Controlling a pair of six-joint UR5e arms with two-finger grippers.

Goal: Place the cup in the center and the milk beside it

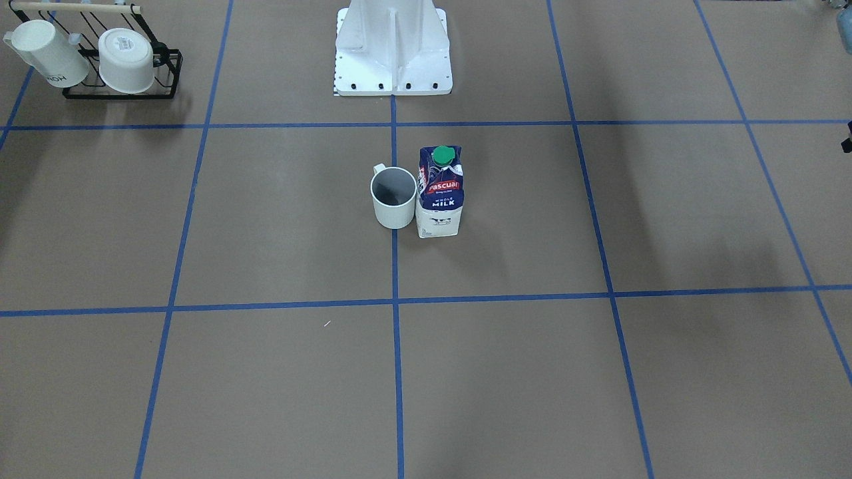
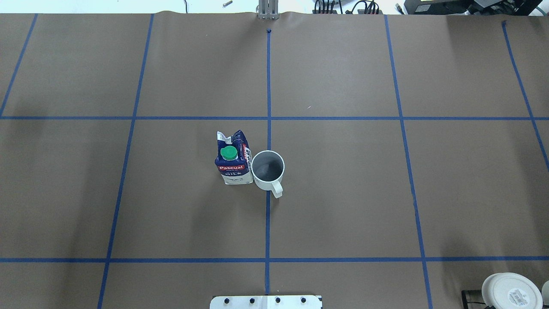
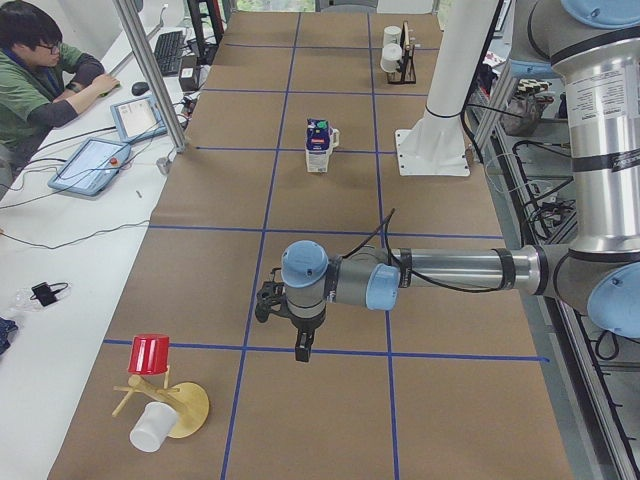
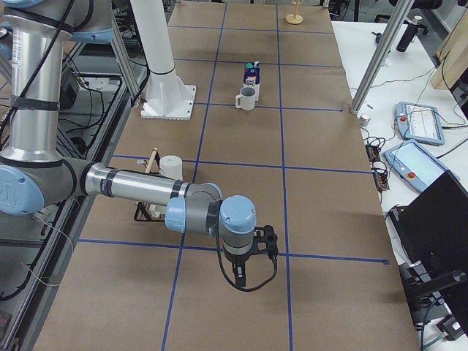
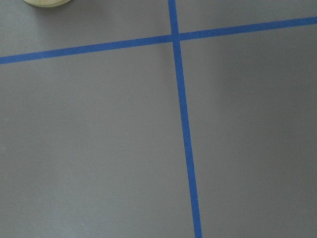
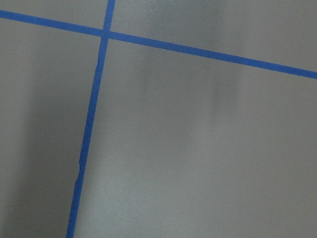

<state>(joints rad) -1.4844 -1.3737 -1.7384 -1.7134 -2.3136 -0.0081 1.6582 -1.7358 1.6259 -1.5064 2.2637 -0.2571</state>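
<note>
Overhead: cup (image 2: 267,171) upright at center (image 2: 334,189), milk (image 2: 233,161) just beside it, task looks done; left gripper (image 3: 301,348) and right gripper (image 4: 243,276) well away, cannot tell whether they are apart or together.

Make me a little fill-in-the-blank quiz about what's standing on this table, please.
The milk has a round cap coloured ____.
The cup stands astride a tape line coloured ____.
The black rack holds ____ white cups.
Missing words: green; blue; two.
</note>
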